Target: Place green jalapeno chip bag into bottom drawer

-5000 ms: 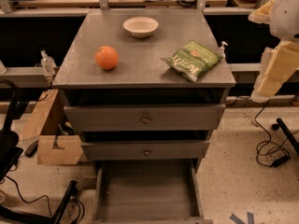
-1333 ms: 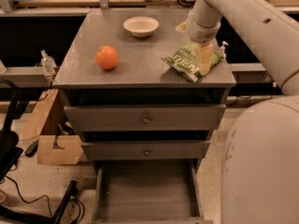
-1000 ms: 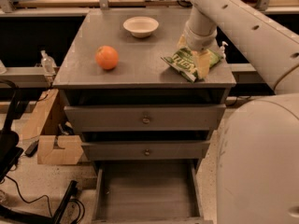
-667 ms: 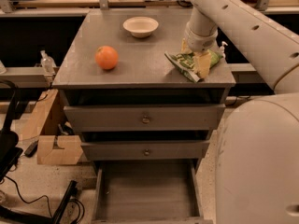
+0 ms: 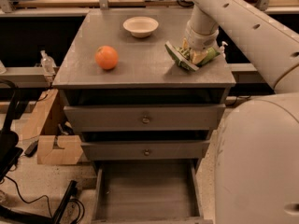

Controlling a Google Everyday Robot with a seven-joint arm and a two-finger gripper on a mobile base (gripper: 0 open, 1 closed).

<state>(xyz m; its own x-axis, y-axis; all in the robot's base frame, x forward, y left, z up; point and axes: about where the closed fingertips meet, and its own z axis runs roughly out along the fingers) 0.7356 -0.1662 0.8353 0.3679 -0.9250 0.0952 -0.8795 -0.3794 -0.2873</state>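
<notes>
The green jalapeno chip bag (image 5: 179, 58) lies crumpled at the right side of the grey cabinet top (image 5: 140, 50), its near edge tipped up. My gripper (image 5: 195, 55) comes down from the white arm onto the bag, and its pale fingers (image 5: 200, 56) are closed into the bag's middle. The bottom drawer (image 5: 145, 190) is pulled open at the foot of the cabinet, a shallow grey tray with nothing in it.
An orange (image 5: 106, 57) sits at the left of the top and a white bowl (image 5: 140, 26) at the back. Two upper drawers (image 5: 145, 119) with small knobs are shut. My white arm fills the right side. A cardboard box (image 5: 56, 143) and cables lie on the floor at left.
My arm came in from the right and came down onto the bag. The bag has bunched up and narrowed between the fingers, its near edge lifting off the top.
</notes>
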